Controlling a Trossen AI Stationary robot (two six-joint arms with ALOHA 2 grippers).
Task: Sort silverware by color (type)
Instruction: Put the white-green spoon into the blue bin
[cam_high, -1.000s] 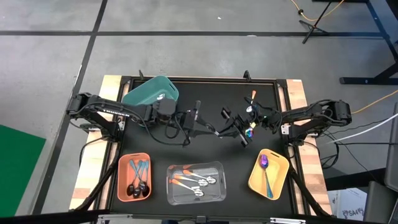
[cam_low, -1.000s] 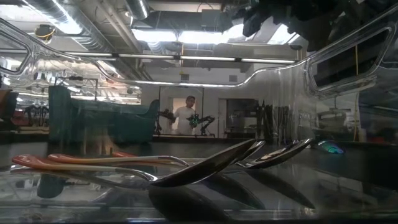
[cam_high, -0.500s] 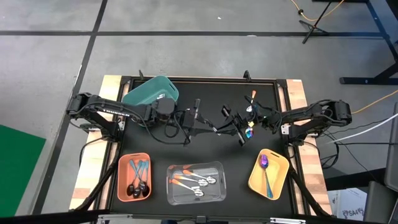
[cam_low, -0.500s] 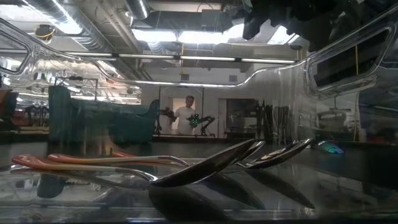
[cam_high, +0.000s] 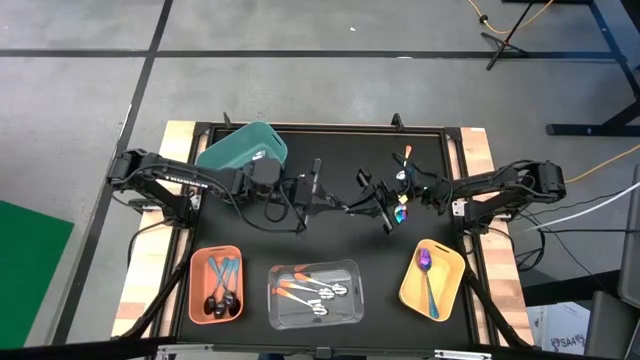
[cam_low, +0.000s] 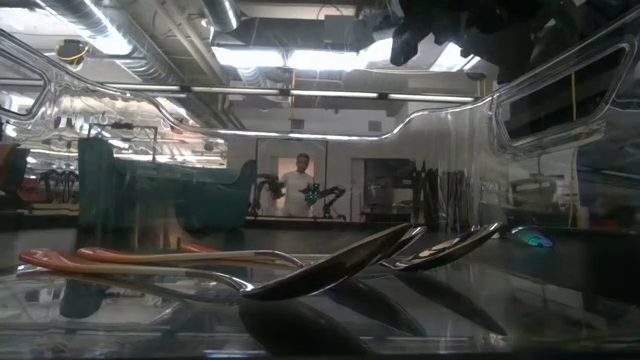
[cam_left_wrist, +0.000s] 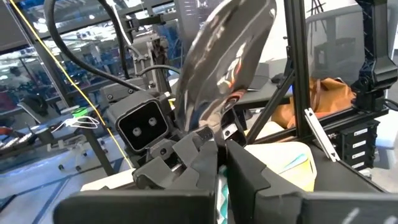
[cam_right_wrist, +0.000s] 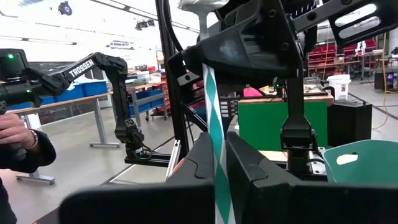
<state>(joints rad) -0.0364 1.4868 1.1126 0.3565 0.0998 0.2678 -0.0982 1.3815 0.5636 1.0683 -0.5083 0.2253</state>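
Observation:
A spoon with a teal-and-white striped handle (cam_right_wrist: 213, 106) and a dark shiny bowl (cam_left_wrist: 224, 56) stands upright above the middle of the table, bowl up. My left gripper (cam_high: 348, 208) and my right gripper (cam_high: 376, 206) meet there nose to nose, both shut on its handle. The left one is higher, just under the bowl. More silverware lies on the table by the right arm: an iridescent bowl (cam_high: 402, 212) and an orange handle (cam_high: 408, 152). My left gripper pinches the upper handle (cam_left_wrist: 221, 182) just under the bowl between its two fingers, coming level from the table's left, fingers across the handle. The bowl rises above the fingers, clear of the table. My right gripper pinches the striped handle lower down (cam_right_wrist: 217, 163) between its two fingers, coming from the table's right and slanting slightly up, across the handle. The handle runs up from its fingers to the left gripper (cam_right_wrist: 249, 37).
Along the near edge stand a salmon bin (cam_high: 197, 262) with teal-handled spoons, a clear bin (cam_high: 275, 300) with orange-handled spoons and a yellow bin (cam_high: 452, 278) with a purple spoon. A teal bin (cam_high: 242, 148) lies at the far left. A person stands in the room behind.
My left gripper has shut on the spoon's handle. Both arms have kept their place, and the spoon stays upright between them.

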